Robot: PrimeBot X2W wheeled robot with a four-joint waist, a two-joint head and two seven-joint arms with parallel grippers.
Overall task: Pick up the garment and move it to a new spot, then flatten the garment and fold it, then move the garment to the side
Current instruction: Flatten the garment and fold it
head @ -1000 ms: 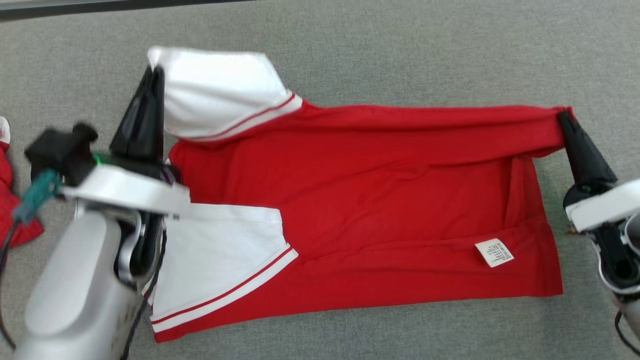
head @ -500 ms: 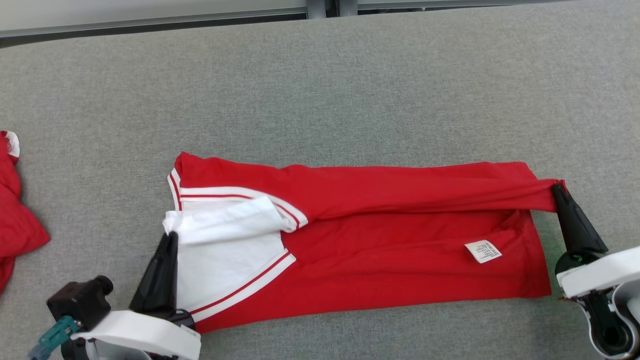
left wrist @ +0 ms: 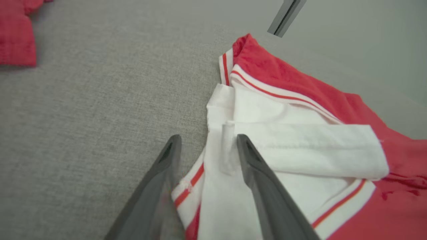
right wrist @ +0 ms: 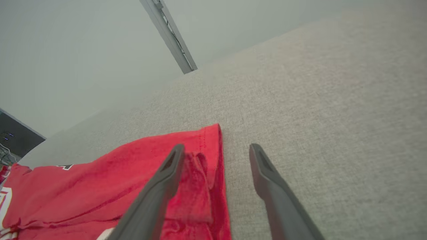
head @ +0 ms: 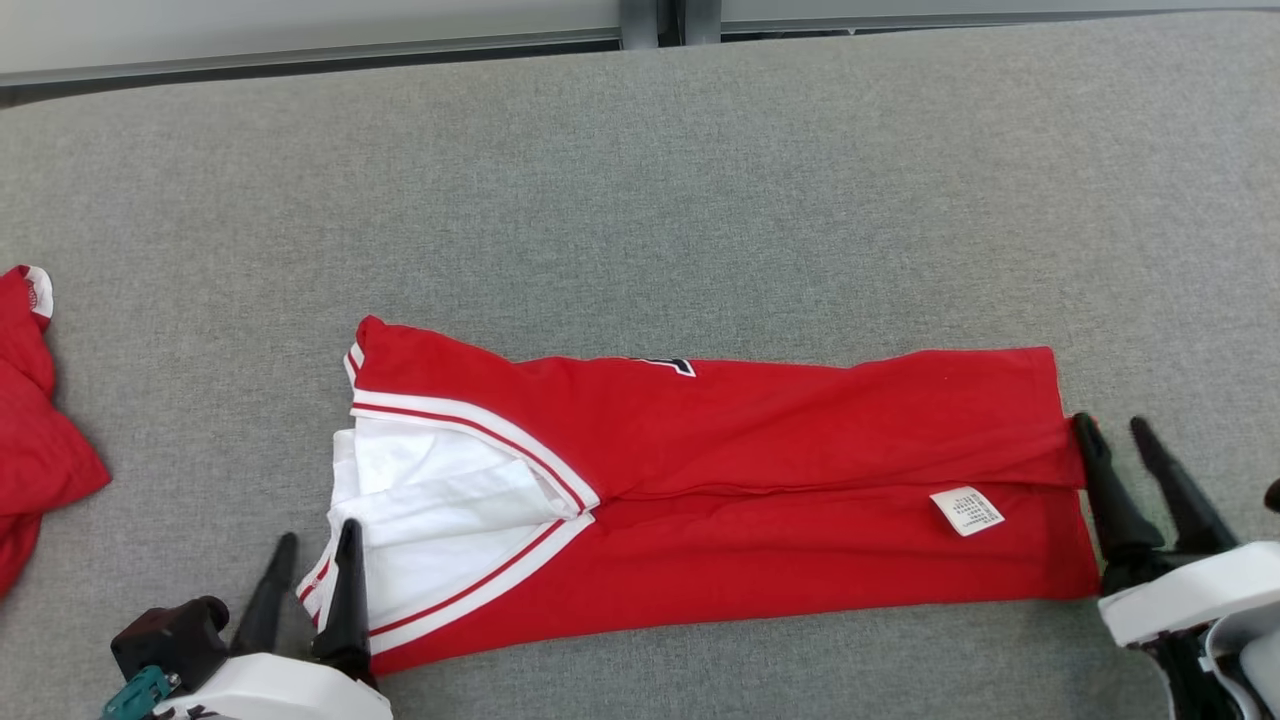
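The garment [head: 760, 500] is a red shirt with white, red-striped sleeves, lying folded lengthwise on the grey surface. My left gripper [head: 318, 535] stands open at its white sleeve end, one finger over the cloth and one beside it. In the left wrist view the white sleeve [left wrist: 293, 150] lies between and right of the open fingers [left wrist: 257, 173]. My right gripper [head: 1112, 428] stands open at the shirt's hem end. The right wrist view shows the red hem [right wrist: 206, 160] under the left finger, with bare surface beneath the right one. Neither gripper holds anything.
Another red garment [head: 30, 430] lies at the left edge of the grey felt table [head: 640, 180]. The table's far edge meets a pale wall with a grey metal post [head: 655, 18]. A white care label [head: 968, 510] shows near the hem.
Both grippers have let go of the shirt and opened. The folded-over top layer now lies flat on the lower one. The camera view has shifted since a second ago.
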